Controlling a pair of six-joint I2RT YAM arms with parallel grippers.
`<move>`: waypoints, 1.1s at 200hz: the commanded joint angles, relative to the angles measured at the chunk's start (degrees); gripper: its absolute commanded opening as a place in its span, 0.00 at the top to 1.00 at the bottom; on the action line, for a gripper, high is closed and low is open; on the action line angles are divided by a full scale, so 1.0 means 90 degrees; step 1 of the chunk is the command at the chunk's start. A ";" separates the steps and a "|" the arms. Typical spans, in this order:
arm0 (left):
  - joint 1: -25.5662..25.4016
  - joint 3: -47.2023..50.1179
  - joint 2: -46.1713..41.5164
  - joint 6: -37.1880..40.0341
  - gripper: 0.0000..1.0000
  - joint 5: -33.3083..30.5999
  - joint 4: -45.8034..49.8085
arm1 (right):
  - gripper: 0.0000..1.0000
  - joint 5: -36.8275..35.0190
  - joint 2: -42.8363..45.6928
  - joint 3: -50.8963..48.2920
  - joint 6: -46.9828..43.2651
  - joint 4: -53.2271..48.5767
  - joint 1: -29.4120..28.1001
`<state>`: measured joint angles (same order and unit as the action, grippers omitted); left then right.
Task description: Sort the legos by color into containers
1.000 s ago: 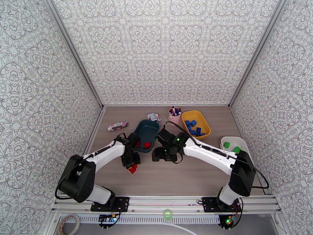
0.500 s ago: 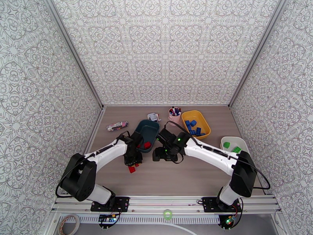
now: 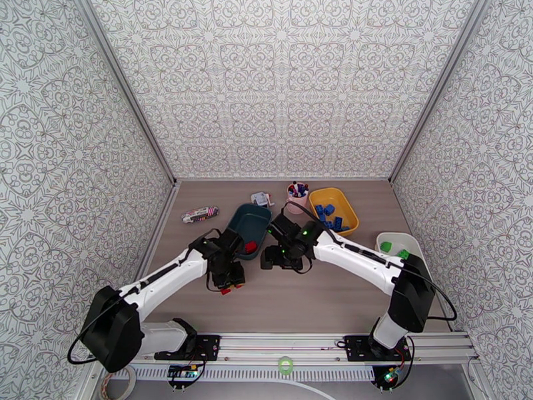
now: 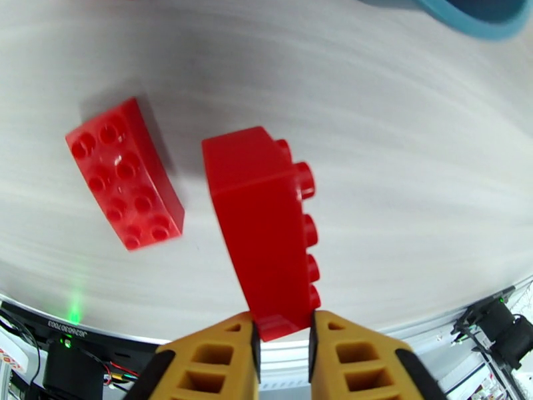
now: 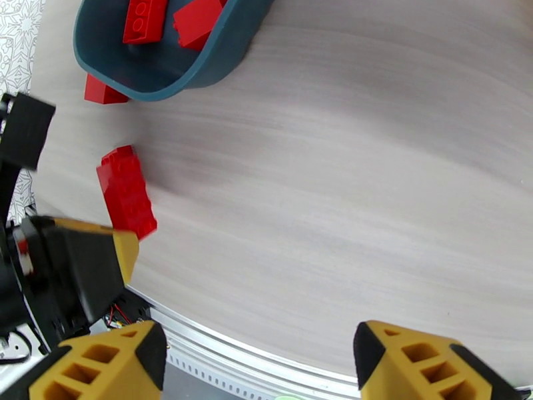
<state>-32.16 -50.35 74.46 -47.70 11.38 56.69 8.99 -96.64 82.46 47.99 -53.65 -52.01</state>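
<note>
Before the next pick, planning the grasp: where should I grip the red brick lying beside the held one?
Take the lying brick across its long smooth sides, probably from straight above: it rests flat, studs up, its narrow width suiting a pinch.

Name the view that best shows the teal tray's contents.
Right wrist: teal tray close, two red bricks inside. Top external shows it small, partly behind the left arm; left wrist catches its rim.

Held red brick [image 4: 260,228], edgewise in my left gripper [image 4: 283,338]; loose red brick [image 4: 124,173], flat; teal tray [image 3: 250,225]: reds [image 3: 250,247]; yellow tray [image 3: 345,198]: blues [image 3: 330,218]; white tray [image 3: 394,237]: greens [image 3: 386,247].
</note>
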 commanded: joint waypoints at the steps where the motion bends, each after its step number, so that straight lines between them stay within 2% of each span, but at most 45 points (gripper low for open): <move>1: -0.0040 -0.0173 -0.0296 -0.0132 0.74 0.0120 0.0357 | 0.22 -0.0110 -0.0158 0.0354 -0.0137 -0.0201 0.0061; 33: 0.0050 -0.0880 -0.0158 0.0256 0.74 -0.0003 0.0889 | 0.22 -0.0119 -0.0249 0.0620 -0.0174 -0.0352 0.0058; 59: 0.0460 -0.1491 0.0148 0.0662 0.74 0.0032 0.0987 | 0.22 -0.0222 -0.0272 0.0796 -0.0225 -0.0487 0.0102; 93: 0.1152 -0.2482 0.1028 0.1344 0.74 0.0145 0.0936 | 0.22 -0.0323 -0.0120 0.0813 -0.0181 -0.0529 0.0211; 114: 0.1396 -0.3192 0.1743 0.1718 0.72 0.0114 0.0933 | 0.22 -0.0352 -0.0048 0.0799 -0.0156 -0.0538 0.0254; 130: 0.1550 -0.3633 0.2202 0.1847 0.61 0.0018 0.0933 | 0.22 -0.0391 -0.0003 0.0809 -0.0134 -0.0566 0.0270; 149: 0.1674 -0.4051 0.2483 0.1901 0.40 -0.0083 0.0964 | 0.22 -0.0431 0.0093 0.0786 -0.0081 -0.0555 0.0271; 164: 0.1689 -0.4279 0.2505 0.1936 0.32 -0.0161 0.1040 | 0.22 -0.0503 0.0240 0.0657 0.0008 -0.0479 0.0269; 190: 0.1670 -0.4112 0.2120 0.1899 0.27 -0.0433 0.1123 | 0.19 -0.0559 0.0476 0.0379 0.0124 -0.0309 0.0264; 220: 0.1706 -0.3003 0.1212 0.1648 0.22 -0.0779 0.1005 | 0.18 -0.0498 0.0497 0.0204 0.0151 -0.0145 0.0258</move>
<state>-17.12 -83.74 92.31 -31.48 8.19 64.27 5.08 -92.92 86.19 48.25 -56.97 -49.87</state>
